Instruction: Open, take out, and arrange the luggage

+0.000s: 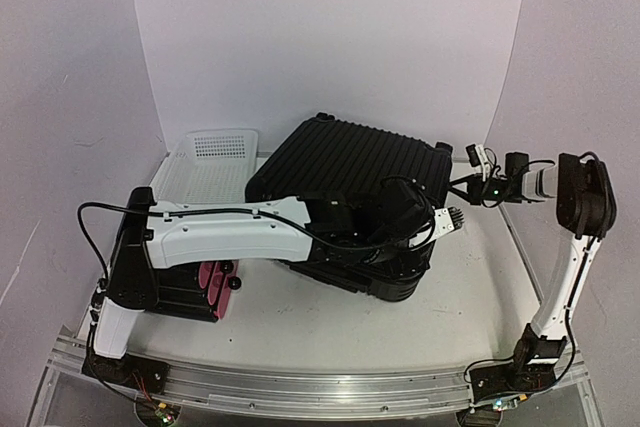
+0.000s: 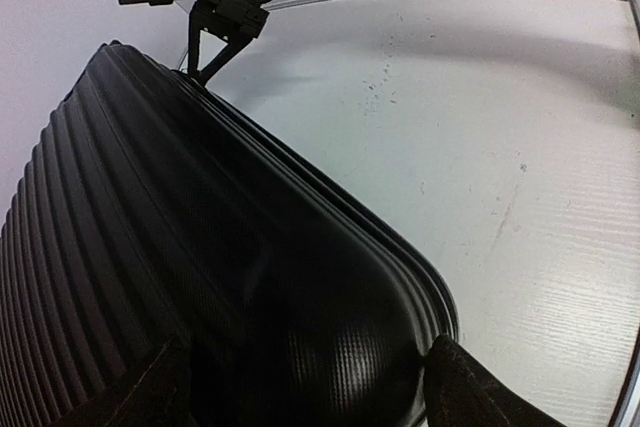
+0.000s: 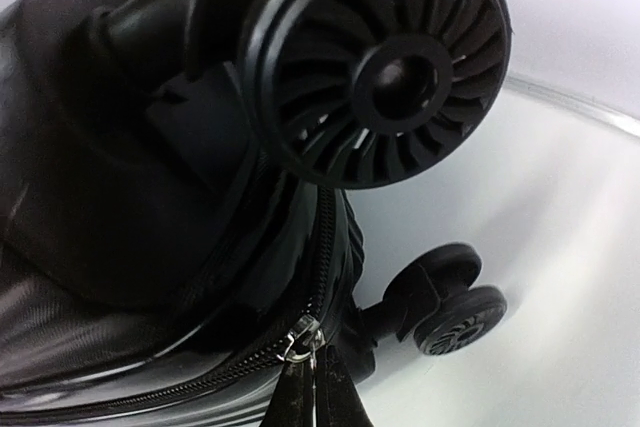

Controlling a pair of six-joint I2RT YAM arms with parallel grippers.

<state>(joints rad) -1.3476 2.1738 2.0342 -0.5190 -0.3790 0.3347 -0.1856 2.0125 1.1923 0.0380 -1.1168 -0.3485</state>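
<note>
White tabletop [image 1: 470,297] and pale walls frame the overhead view. We see the luggage [image 1: 350,157] lying at the centre with its ribbed shell up. A white basket [image 1: 210,162] sits beside its far left, and a smaller pink-sided case [image 1: 205,292] lies near the left arm's base. Our left gripper [image 1: 420,232] reaches across to the luggage's near right corner, and our right gripper [image 1: 478,169] sits at its far right corner.

From the left wrist, we see our fingers [image 2: 160,387] spread wide, with the shell's rounded corner between them.

From the right wrist, below a big wheel [image 3: 380,67], our fingertips are pressed together, pinching the zipper pull [image 3: 300,339].
</note>
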